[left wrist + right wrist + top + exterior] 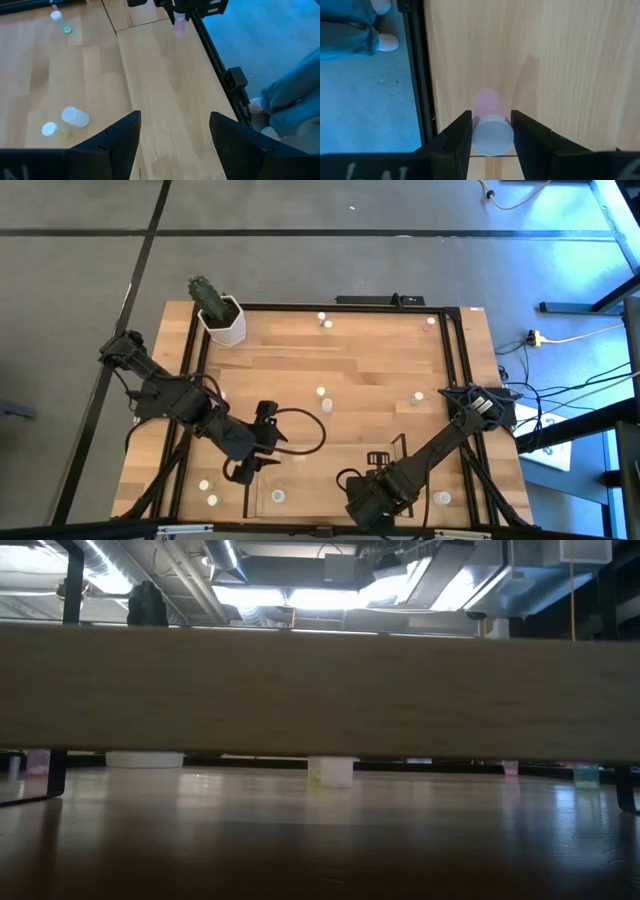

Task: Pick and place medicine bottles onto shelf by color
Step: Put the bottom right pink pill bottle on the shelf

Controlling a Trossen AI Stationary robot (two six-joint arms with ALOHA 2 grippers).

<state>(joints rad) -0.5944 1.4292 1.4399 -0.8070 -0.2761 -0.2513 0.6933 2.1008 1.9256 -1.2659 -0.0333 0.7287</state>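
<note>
My right gripper (pixel 491 131) is clenched on a pink medicine bottle (pixel 488 125), pale cap toward my wrist, held over the bare wood floor of the shelf (pixel 300 510) at the near edge, close beside its dark rail; I judge I'm carrying it there so the pinks sit together. My left gripper (pixel 174 131) hangs released and empty at the near left, fingers spread, waiting out of the way. Other bottles (pixel 321 392) are scattered mid-table and far.
</note>
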